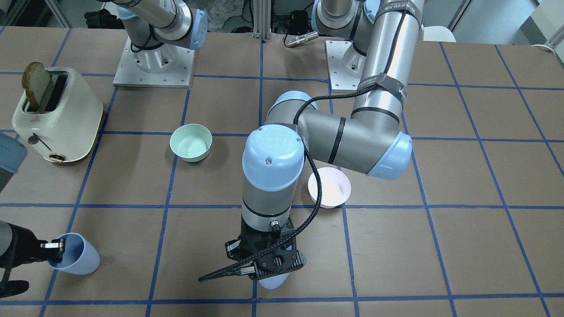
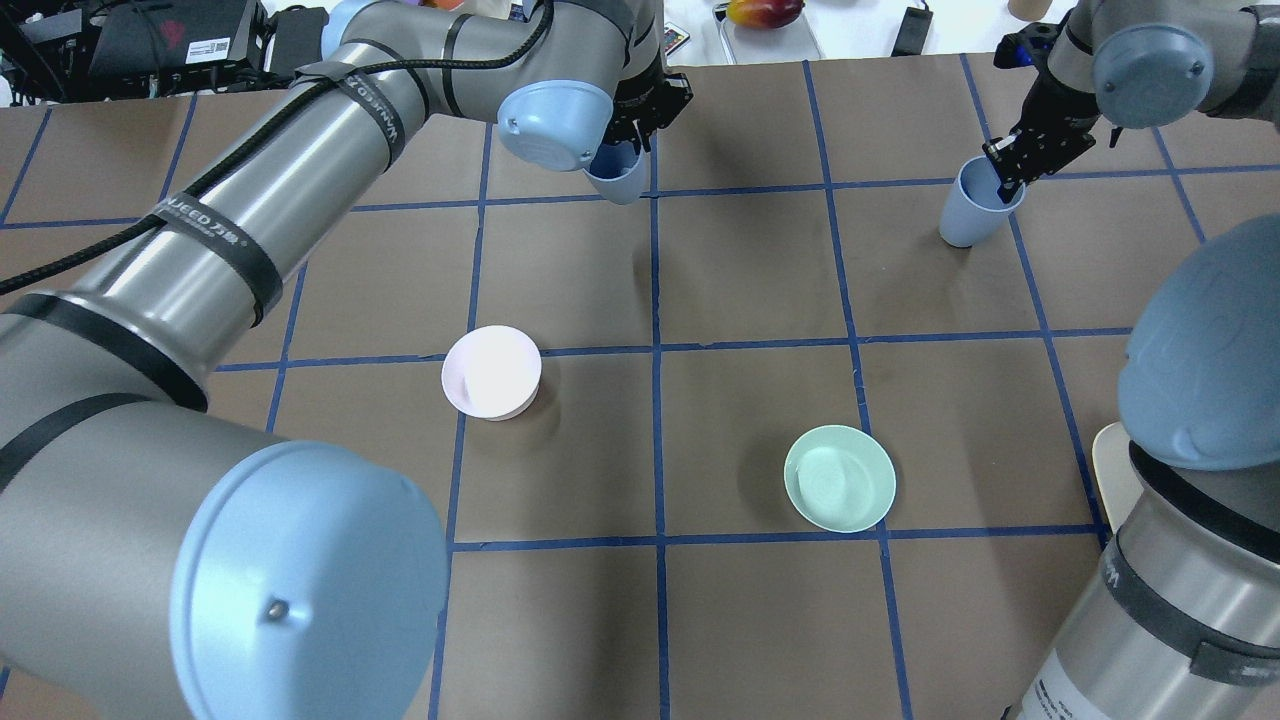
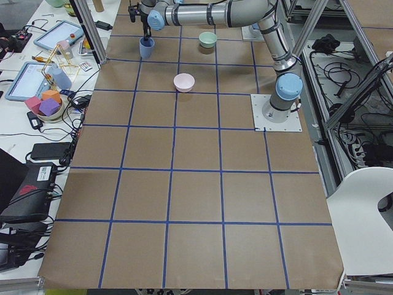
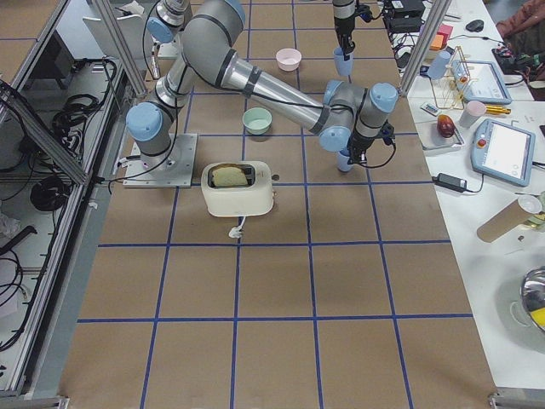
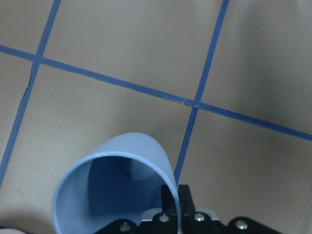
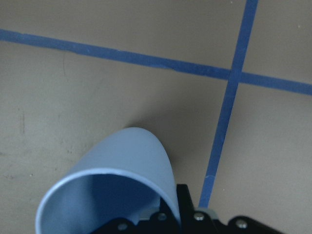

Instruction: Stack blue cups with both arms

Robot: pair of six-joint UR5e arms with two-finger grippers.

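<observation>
Two blue cups are in view, one in each gripper. My left gripper [image 2: 628, 138] is shut on the rim of one blue cup [image 2: 617, 178] near the table's far middle. In the left wrist view one finger is inside and one outside the wall of this cup [image 5: 117, 180]. It seems slightly off the table. My right gripper [image 2: 1006, 178] is shut on the rim of the other blue cup [image 2: 972, 210] at the far right. That cup [image 6: 117, 175] looks to be at or just above the surface. In the front view the cups are at the bottom centre [image 1: 274, 281] and bottom left [image 1: 78, 256].
A pale pink bowl [image 2: 492, 372] sits left of centre and a mint-green bowl [image 2: 840, 478] right of centre, both nearer the robot than the cups. A cream toaster [image 1: 55, 114] with a slice of bread stands by the right arm's side.
</observation>
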